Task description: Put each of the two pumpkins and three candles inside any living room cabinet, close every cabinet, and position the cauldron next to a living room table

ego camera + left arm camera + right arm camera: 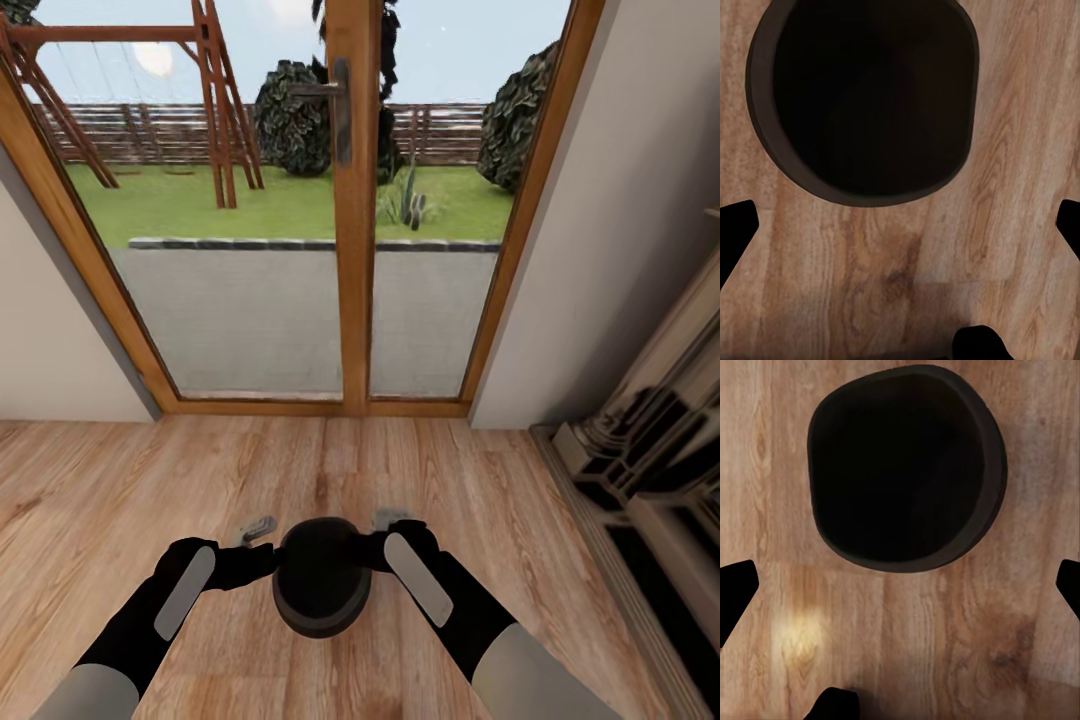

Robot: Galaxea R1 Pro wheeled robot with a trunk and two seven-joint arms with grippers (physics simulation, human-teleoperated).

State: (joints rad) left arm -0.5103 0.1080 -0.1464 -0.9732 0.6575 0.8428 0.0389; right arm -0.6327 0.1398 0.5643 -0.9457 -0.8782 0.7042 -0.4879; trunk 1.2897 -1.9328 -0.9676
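The cauldron (320,578), black and wide-mouthed, sits between the two arms above the wooden floor (120,500), in front of a glazed wooden door (352,200). The left gripper (262,532) and right gripper (385,525) flank its rim; both wrist views show their fingertips spread wide, gripping nothing. A pale fireplace surround (650,440) stands at the right.

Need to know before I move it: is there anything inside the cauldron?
Cannot tell: in the right wrist view the cauldron sits on the wooden floor with its mouth up, but its interior is uniformly black.
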